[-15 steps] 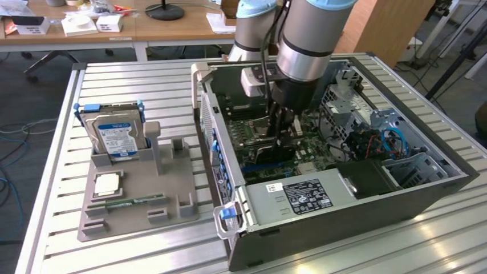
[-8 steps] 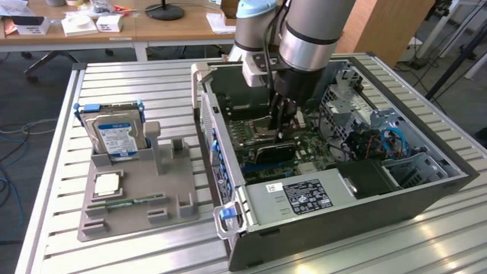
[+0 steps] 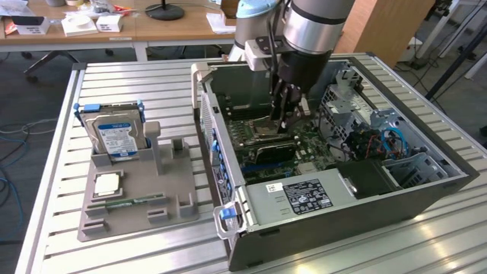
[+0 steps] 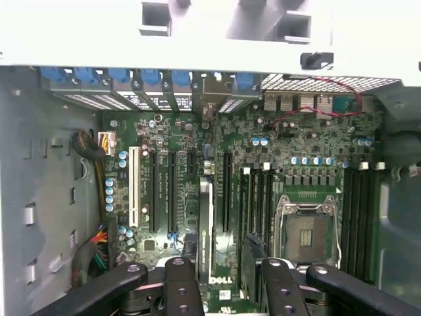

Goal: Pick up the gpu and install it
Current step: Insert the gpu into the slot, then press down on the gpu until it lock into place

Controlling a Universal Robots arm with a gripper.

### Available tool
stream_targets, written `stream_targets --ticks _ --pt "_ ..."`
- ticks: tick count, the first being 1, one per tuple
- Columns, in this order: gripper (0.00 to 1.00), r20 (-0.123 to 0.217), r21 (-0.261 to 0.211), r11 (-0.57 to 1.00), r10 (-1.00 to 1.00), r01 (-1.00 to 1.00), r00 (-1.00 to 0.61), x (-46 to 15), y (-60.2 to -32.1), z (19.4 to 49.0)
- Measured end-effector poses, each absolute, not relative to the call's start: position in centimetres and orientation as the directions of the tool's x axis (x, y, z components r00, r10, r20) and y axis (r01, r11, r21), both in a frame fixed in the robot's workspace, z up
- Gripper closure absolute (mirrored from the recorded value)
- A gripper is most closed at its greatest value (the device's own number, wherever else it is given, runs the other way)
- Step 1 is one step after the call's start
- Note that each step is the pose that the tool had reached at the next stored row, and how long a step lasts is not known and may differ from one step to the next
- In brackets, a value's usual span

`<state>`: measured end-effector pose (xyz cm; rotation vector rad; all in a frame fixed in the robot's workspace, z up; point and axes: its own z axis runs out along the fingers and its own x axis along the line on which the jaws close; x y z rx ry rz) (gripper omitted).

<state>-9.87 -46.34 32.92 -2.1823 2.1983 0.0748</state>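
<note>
The gpu (image 4: 205,224) stands on edge in a motherboard slot (image 4: 227,191), seen from above as a narrow dark strip with its bracket end toward the blue rear tabs (image 4: 151,76). My gripper (image 4: 230,286) hangs straight over it with the black fingers (image 4: 181,286) partly spread to either side of the card; the jaws are open, with a gap showing on the far side. In the exterior view the gripper (image 3: 285,123) reaches down into the open computer case (image 3: 426,191), and the card is in plain view there.
An empty CPU socket (image 4: 306,230) lies beside the slots. A power supply (image 3: 300,197) and drive cage (image 3: 357,108) crowd the case. On the exterior view's left a grey holder tray (image 3: 163,197) carries a hard drive (image 3: 118,134) and a memory stick (image 3: 129,201).
</note>
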Motion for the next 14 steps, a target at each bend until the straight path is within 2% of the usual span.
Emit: stream_targets --ticks 14 --pt "0.59 -0.065 0.004 0.007 -0.998 -1.000 -0.007 -9.86 -46.34 33.10"
